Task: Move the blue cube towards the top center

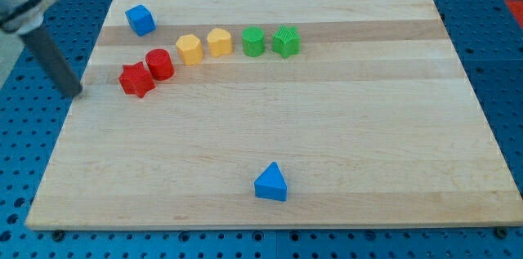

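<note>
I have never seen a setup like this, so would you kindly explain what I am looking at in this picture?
This is the one camera view, looking down at a wooden board. I am a robot arm ending in a plain dark rod; my tip pushes blocks and holds nothing. It sits at the board's left edge, left of the red star-like block. Beside that run a red cylinder, two yellow blocks and two green blocks. The blue cube lies top left, a blue triangle near the bottom.

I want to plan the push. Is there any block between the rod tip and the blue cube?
No. In the camera view, only bare board lies between my tip and the blue cube.
</note>
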Tool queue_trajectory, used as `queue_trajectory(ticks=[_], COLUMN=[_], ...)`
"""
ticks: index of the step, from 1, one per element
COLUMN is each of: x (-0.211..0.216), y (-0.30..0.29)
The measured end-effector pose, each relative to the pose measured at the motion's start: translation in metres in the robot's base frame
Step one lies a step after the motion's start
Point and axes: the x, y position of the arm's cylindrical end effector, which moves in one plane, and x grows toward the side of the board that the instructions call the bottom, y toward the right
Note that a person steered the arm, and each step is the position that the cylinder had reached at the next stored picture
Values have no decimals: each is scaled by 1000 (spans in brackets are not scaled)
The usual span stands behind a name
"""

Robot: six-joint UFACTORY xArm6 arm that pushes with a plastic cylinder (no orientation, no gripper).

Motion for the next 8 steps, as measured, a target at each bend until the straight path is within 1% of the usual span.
queue_trajectory(ticks=[1,2,4,5,8], x=[-105,-165,-156,-149,-147], y=[36,76,70,94,249])
